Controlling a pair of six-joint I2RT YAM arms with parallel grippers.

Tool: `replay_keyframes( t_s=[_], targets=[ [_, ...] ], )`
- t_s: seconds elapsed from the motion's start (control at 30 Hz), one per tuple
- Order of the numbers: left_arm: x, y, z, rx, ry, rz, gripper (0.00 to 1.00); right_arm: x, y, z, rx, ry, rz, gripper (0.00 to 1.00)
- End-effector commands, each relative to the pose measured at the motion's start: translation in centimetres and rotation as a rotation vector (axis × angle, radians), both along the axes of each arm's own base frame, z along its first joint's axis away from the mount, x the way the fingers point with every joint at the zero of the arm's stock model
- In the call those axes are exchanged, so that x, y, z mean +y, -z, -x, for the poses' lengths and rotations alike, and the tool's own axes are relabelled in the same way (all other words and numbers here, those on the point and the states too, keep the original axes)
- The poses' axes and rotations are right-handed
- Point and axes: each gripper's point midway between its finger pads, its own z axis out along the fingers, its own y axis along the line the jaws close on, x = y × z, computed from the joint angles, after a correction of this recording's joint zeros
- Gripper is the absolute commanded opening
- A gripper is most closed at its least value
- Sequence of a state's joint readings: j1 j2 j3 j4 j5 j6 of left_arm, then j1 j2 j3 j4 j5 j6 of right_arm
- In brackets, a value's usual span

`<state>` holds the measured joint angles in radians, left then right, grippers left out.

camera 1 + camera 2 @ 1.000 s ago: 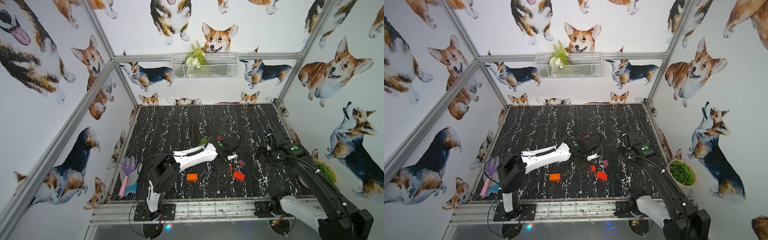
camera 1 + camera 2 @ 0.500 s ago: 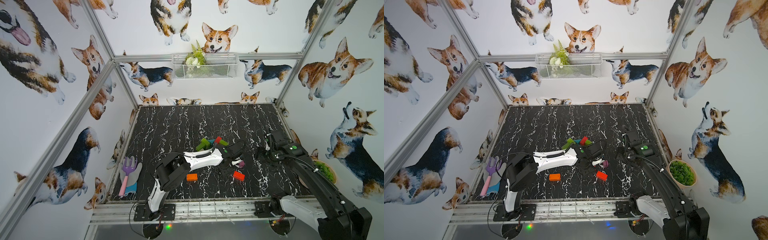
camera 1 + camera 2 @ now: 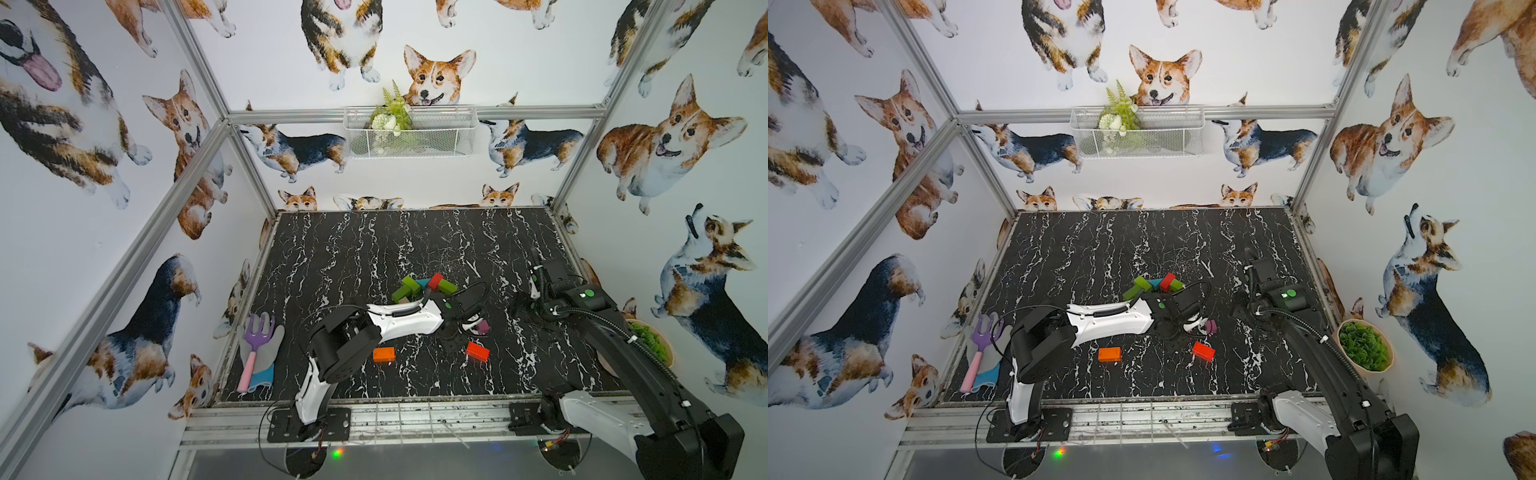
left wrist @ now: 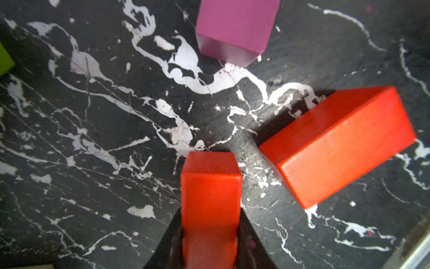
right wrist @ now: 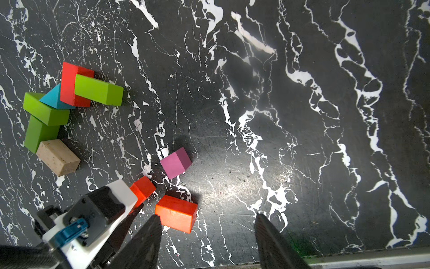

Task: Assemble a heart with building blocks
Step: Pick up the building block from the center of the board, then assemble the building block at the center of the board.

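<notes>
1 red block [image 4: 210, 186] between left jaws, near purple cube [image 4: 235, 28]

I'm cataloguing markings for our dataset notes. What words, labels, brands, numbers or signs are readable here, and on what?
None: no text can be read in any view.
building blocks: plain painted or bare-wood faces, no letters or numbers.
left arm and right arm: only green dots, no legible label.
wallpaper: corgi pictures only.
</notes>
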<state>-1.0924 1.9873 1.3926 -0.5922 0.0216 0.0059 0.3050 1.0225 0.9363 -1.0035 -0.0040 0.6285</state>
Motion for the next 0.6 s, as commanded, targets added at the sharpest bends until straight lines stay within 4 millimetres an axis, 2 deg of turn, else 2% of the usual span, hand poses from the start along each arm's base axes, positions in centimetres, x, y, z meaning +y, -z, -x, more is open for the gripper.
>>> replay_keyframes(
  t_s=[0.0, 0.1, 0.17, 0.4, 0.57],
  targets=[
    [0.9, -1.6, -2.3, 0.008, -0.11, 0.07, 0.08, 0.0, -0.4, -0.2, -0.01, -0.004, 0.002, 0.66],
    [1.9, -2.8, -4.8, 0.021, -0.172, 0.107, 0.11, 0.1, -0.3, -0.5, -0.011, -0.005, -0.002, 0.66],
    [2.0, -2.9, -6.0, 0.033, -0.187, 0.099, 0.12, 0.2, -0.2, -0.6, -0.007, -0.005, -0.002, 0.66],
    [1.7, -1.2, -7.9, 0.048, -0.212, 0.045, 0.12, 0.1, -0.3, -0.7, -0.013, -0.005, 0.002, 0.66],
    [1.6, -1.0, -8.8, 0.046, -0.269, 0.038, 0.12, -0.1, -0.1, -0.4, -0.007, -0.008, 0.011, 0.65]
  ],
)
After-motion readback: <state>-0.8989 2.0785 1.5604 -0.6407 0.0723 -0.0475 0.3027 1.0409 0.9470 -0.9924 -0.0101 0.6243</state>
